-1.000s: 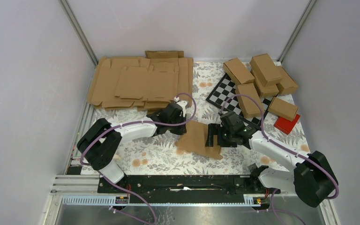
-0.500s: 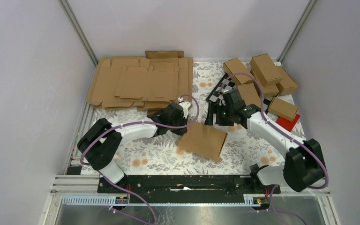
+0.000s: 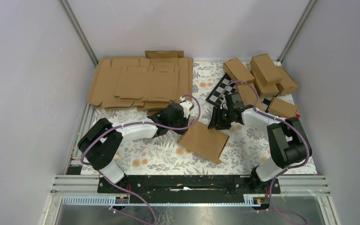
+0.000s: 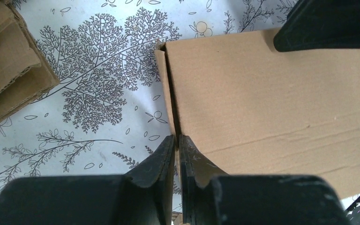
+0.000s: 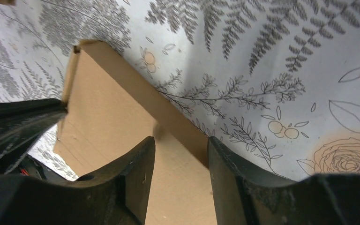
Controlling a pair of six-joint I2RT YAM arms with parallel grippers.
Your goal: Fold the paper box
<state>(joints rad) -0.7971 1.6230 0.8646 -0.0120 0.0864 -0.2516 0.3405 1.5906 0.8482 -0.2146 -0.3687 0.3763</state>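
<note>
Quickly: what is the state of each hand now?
Left hand: closed, pinching the paper box edge.
Right hand: open, astride the box's edge; no clear grip.

**Spare cardboard and a checkered board**

A pile of flat cardboard blanks (image 3: 140,82) lay beyond the left gripper (image 3: 190,123). Just beyond the right gripper (image 3: 218,123) sat a checkered board (image 3: 220,88), with small closed cartons (image 3: 265,70) farther right, all on a floral cloth (image 3: 154,157).

The left claw (image 4: 177,140) pinched the left edge of the paper box (image 3: 205,141), fingers almost together. The right claw (image 5: 180,145) straddled its far edge, fingers apart, arm sharply bent.
</note>
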